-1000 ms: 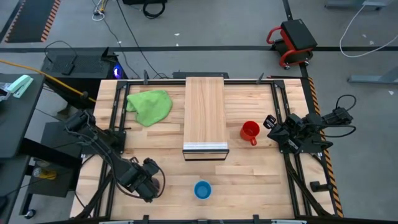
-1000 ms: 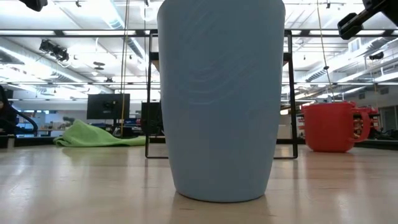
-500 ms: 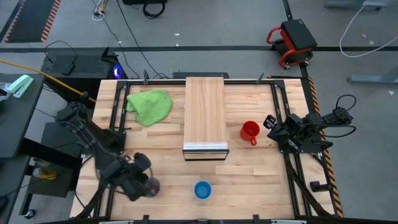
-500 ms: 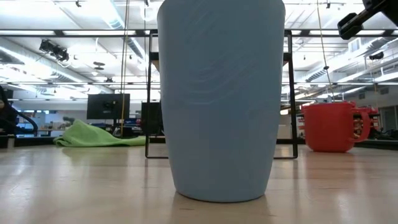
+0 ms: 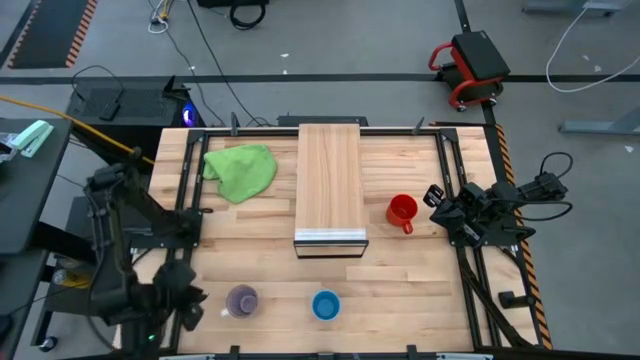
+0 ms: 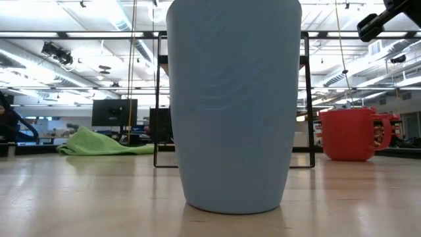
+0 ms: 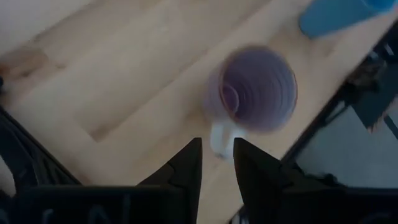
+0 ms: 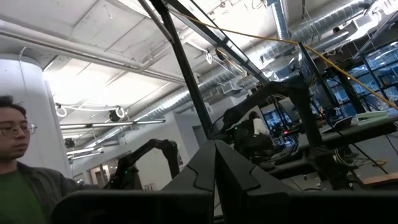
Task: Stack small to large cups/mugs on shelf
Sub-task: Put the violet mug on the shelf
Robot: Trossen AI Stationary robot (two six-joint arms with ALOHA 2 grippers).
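Observation:
The translucent purple cup (image 5: 241, 300) stands upright on its base near the table's near edge, mouth up; the left wrist view shows it blurred (image 7: 258, 90). My left gripper (image 5: 190, 305) (image 7: 217, 144) hovers just left of it, fingers a narrow gap apart, touching nothing. The bright blue cup (image 5: 326, 305) (image 6: 233, 105) stands right of the purple one. The red mug (image 5: 401, 211) (image 6: 352, 135) stands right of the shelf (image 5: 330, 185), whose metal strip faces the near edge. My right gripper (image 5: 434, 195) (image 8: 214, 148) waits, shut, right of the red mug.
A green cloth (image 5: 241, 170) (image 6: 105, 143) lies crumpled left of the shelf, near the far edge. A black frame rail (image 5: 185, 215) runs along each side of the table. Bare tabletop (image 5: 400, 290) lies near of the red mug. A person (image 8: 15, 162) shows in the room beyond.
My left gripper has drawn back toward the table's left edge, from over the purple cup to beside the left rail. The purple cup, hidden under the gripper a second ago, now stands uncovered on the table. The right arm has kept still.

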